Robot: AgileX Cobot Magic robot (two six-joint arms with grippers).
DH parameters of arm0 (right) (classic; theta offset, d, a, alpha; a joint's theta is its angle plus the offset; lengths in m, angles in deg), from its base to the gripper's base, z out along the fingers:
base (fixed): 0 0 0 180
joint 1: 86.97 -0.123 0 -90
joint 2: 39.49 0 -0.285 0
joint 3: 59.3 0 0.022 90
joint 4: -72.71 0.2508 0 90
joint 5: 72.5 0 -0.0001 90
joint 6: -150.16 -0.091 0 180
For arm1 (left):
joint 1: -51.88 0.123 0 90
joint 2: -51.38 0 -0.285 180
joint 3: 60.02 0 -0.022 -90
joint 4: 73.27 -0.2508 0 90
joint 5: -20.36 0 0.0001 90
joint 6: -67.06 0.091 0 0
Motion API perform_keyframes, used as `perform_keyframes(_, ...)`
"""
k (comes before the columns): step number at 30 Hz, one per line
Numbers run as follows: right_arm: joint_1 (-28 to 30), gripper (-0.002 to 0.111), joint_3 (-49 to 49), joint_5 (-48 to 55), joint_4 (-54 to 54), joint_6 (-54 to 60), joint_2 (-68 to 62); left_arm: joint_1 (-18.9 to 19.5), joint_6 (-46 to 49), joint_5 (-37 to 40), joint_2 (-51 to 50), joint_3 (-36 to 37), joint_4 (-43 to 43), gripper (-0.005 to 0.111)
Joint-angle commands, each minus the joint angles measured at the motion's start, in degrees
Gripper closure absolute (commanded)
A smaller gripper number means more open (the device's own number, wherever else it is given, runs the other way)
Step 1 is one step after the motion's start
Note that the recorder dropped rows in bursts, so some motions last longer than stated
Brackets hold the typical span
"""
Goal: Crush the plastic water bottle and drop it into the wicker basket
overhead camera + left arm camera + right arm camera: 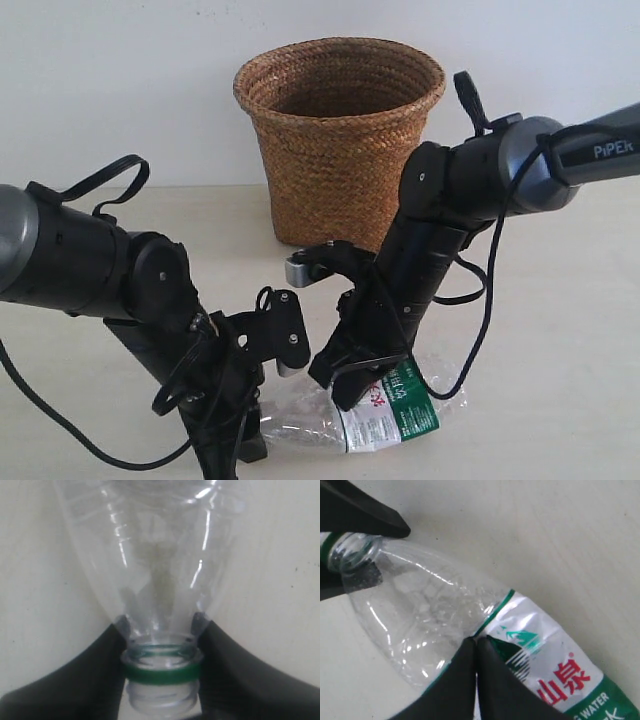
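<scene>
The plastic water bottle [390,415] lies on its side on the table in front of the wicker basket [340,130], and its clear body looks dented. My left gripper [161,626] is shut on the bottle's neck just above the green neck ring [161,673], one black finger on each side. My right gripper [476,642] is shut, its two fingers pressed together with their tips against the bottle [420,615] at the edge of the green-and-white label [555,675]. In the exterior view the right gripper [345,395] comes down on the bottle's middle from above.
The basket stands upright at the back of the pale table [560,330], against a white wall. Both arms crowd the front middle, with loose black cables [485,300] hanging by the right arm. The left gripper's fingers [365,510] show in the right wrist view.
</scene>
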Motion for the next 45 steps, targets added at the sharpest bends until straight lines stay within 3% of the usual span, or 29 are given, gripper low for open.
perform_keyframes(1, -0.26, 0.108, -0.65, -2.15, -0.49, 1.39, -3.81, -0.15, -0.18, -0.99, 0.57, -0.38, 1.06, 0.103)
perform_keyframes(13, -0.26, 0.108, -0.46, -1.90, -1.95, 3.53, -8.76, -0.15, -0.18, -0.73, 0.57, -0.38, 1.06, 0.103)
perform_keyframes(20, -0.36, 0.108, 1.81, 1.22, -13.18, -7.85, -10.10, -0.15, -0.18, -0.65, 0.57, -0.38, 1.06, 0.103)
perform_keyframes(26, -0.36, 0.108, 1.94, 1.62, -14.70, -9.41, -12.41, -0.15, -0.18, -0.53, 0.57, -0.38, 1.06, 0.103)
perform_keyframes(36, 0.15, 0.108, 7.27, 11.58, -14.59, -13.14, -10.19, -0.15, -0.18, -0.09, 0.57, -0.38, 0.92, 0.103)
perform_keyframes(45, 6.15, 0.108, 7.27, 16.59, -4.47, -8.49, 3.91, -0.15, -0.18, -0.84, 0.57, -0.38, 0.92, 0.103)
